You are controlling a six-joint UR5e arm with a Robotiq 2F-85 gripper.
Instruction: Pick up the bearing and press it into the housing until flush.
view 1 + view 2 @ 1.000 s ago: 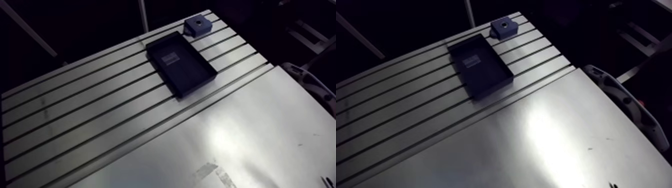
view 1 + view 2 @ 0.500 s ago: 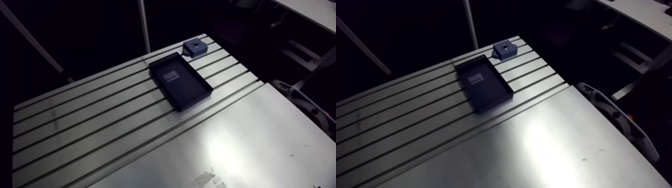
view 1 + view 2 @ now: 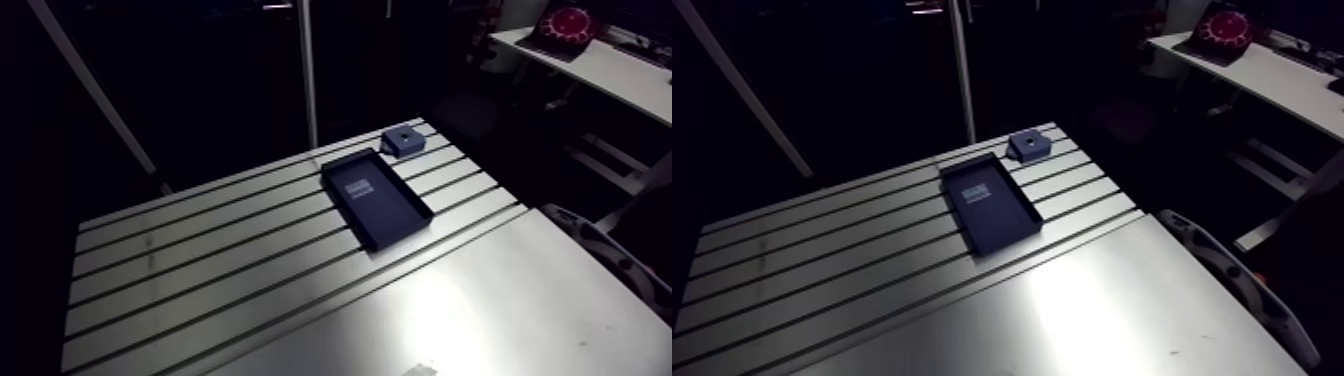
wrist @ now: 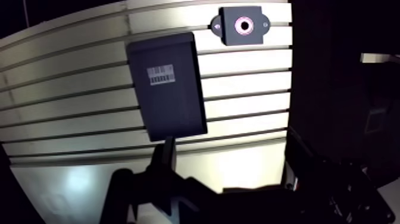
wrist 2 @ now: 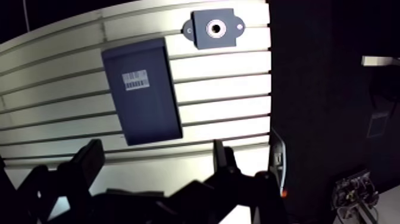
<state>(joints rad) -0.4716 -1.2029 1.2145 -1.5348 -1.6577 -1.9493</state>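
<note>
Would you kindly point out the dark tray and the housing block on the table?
dark tray (image 4: 172,110): wrist view, bare floor near its middle.
housing block (image 4: 243,25): wrist view, its central round bore.

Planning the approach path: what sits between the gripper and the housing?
In the wrist view the black tray lies between the gripper, jaws open, and the housing beyond it; nothing else shows there.

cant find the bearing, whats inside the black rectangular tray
Only a white barcode label on the black rectangular tray's floor; nothing else. Only the floor under that label is covered.
</note>
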